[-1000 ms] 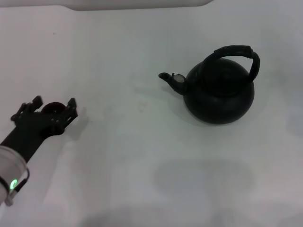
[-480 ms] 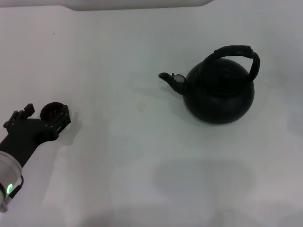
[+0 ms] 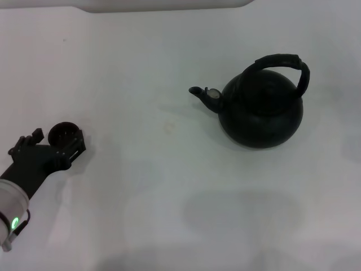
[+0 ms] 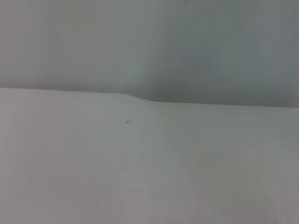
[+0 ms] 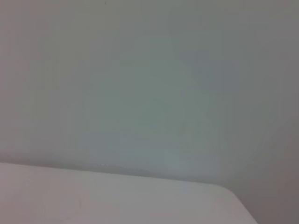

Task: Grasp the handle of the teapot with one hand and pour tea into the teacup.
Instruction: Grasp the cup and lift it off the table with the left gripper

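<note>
White table [image 3: 169, 197]: upright teapot [image 3: 260, 113], spout leftward toward teacup [image 3: 62, 133]; left gripper [image 3: 52, 143] spread.

The teapot [image 3: 260, 116] looks matt black, its handle [image 3: 279, 61] rough and wrapped. The teacup [image 3: 62, 133] is dull black. The counter [image 3: 169, 186] is smooth, white, faintly sheened.

No readable text, labels, brands, numbers or signs anywhere in these views.
</note>
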`<state>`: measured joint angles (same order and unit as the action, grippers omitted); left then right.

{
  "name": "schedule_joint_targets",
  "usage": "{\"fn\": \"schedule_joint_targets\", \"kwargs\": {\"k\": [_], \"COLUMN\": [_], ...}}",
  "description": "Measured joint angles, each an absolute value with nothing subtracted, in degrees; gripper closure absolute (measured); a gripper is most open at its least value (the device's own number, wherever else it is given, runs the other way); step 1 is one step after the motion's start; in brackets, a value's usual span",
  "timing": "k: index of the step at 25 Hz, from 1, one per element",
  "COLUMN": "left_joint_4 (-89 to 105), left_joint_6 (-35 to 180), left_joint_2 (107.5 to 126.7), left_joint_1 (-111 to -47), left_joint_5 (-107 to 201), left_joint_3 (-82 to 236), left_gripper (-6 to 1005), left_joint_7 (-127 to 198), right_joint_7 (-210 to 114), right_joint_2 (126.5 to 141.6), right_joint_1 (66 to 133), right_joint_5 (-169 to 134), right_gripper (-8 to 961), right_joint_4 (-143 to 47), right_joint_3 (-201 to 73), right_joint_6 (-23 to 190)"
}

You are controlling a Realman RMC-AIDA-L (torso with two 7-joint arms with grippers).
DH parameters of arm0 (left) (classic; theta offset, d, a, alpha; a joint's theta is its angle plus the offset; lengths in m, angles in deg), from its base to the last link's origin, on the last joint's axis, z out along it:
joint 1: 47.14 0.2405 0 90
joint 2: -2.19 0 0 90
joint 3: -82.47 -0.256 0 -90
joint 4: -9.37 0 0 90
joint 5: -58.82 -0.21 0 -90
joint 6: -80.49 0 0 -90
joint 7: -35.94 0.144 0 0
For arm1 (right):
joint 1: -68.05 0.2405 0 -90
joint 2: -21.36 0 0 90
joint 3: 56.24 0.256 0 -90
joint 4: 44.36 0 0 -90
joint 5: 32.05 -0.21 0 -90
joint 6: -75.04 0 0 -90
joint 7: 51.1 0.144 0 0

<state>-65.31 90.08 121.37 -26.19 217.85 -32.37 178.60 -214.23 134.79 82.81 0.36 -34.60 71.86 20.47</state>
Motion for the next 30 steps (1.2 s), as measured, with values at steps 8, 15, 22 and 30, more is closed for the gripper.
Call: {"fn": "schedule_joint_targets", "kwargs": {"k": [8,15,22,30], "left_joint_4": [-63.25,-61.80,-61.38,-61.03], "left_joint_6": [90.29,89.98,89.94,89.89], "left_joint_2": [121.37,121.37,121.37,121.28], "left_joint_1": [-28.79,-30.84,-31.39,-31.64], "left_joint_5": [218.30,219.94,220.97,221.06], "left_joint_3": [-31.65,-31.61,-31.61,-31.90], "left_gripper": [115,114,115,115], "left_joint_7": [178.16,178.14,178.14,176.73], "right_joint_7": [-214.29,-214.30,-214.30,-215.39], "right_joint_2": [134.83,134.77,134.66,134.57], "right_joint_1": [82.81,82.81,82.91,83.01], "right_joint_5": [0.39,0.38,0.20,-0.12], "right_gripper": [470,470,470,469], "right_joint_4": [-34.60,-34.60,-34.25,-34.11], "right_joint_3": [71.89,72.19,72.25,72.25], "right_joint_6": [20.47,20.47,20.71,20.95]}}
